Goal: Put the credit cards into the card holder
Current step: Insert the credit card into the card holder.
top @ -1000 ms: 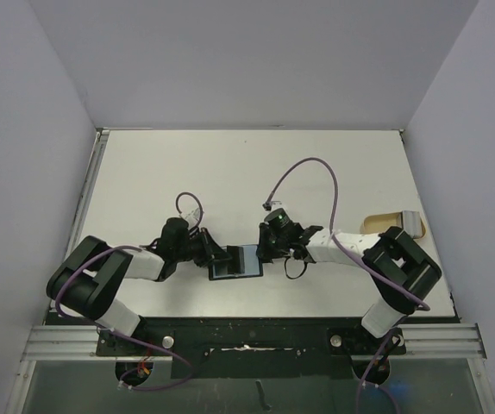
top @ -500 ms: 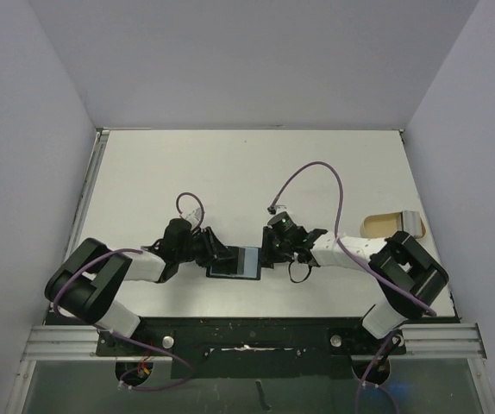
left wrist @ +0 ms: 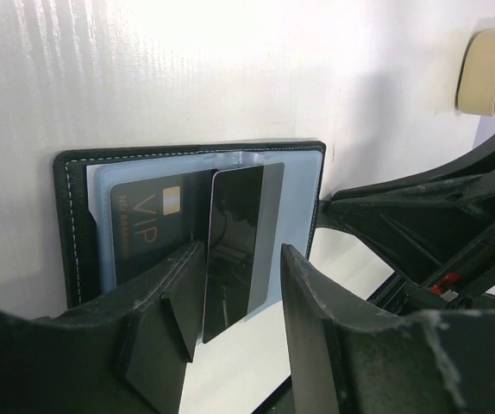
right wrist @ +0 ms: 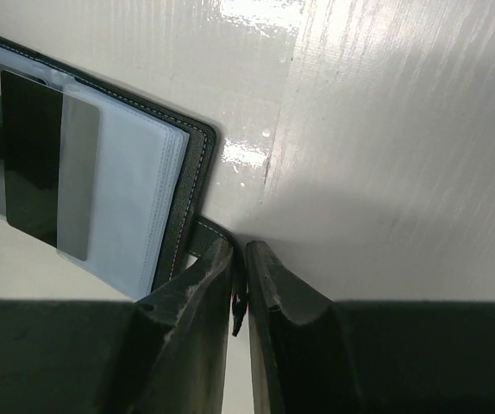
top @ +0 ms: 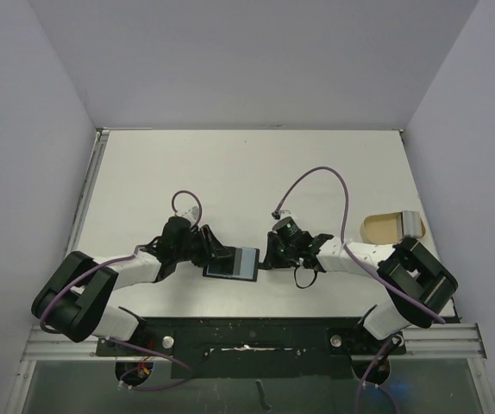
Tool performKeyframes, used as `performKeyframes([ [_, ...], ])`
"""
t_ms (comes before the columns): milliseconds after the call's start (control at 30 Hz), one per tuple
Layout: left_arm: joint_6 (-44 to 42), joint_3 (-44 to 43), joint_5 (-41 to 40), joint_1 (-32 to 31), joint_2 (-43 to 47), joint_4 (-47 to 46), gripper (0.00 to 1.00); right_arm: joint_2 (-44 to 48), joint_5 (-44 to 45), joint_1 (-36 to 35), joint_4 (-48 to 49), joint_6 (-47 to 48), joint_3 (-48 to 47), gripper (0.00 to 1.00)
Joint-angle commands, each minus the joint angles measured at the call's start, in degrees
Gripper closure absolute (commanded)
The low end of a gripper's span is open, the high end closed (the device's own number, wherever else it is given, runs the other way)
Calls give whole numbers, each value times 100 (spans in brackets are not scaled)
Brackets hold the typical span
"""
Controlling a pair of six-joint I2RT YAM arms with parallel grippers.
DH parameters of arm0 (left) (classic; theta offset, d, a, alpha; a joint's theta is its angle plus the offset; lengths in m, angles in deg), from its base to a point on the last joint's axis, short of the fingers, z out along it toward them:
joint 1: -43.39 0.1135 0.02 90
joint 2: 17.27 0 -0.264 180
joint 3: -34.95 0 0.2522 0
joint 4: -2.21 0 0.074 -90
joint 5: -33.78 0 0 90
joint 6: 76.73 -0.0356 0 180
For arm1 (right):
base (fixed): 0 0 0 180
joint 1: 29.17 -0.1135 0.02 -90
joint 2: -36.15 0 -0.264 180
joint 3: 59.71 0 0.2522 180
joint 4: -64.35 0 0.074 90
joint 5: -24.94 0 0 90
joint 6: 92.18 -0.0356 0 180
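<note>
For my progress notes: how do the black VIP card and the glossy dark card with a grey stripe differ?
The black VIP card sits inside the pale sleeve of the open black wallet; the glossy grey-striped card sticks out past its edge. The VIP card bears gold lettering; the striped card shows none. Both are dark and thin.

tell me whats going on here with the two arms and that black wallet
Two robot arms are loading cards into the card holder, which lies open on the table. The right gripper is shut on its snap tab. The left gripper is open around a dark card that sits partly in a clear sleeve, its near end sticking out. A VIP card is already sleeved beside it. A tan tray sits by the table's right edge.
</note>
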Motion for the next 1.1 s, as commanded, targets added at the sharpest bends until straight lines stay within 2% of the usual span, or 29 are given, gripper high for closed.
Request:
performKeyframes([
  [0, -69, -106, -171, -96, 168, 179, 60, 115, -64, -106, 282, -60, 88, 85],
  [133, 7, -95, -167, -211, 189, 84, 60, 0, -134, -132, 410, -128, 119, 86],
  [233, 60, -62, -190, -310, 137, -112, 65, -38, -113, -191, 407, -166, 105, 87],
  [467, 168, -120, -97, -464, -201, -426, 65, 8, -44, -230, 538, -244, 201, 87],
  [1067, 252, -191, 37, -733, -338, -1222, 65, -296, 270, -191, 508, 324, -151, 91],
])
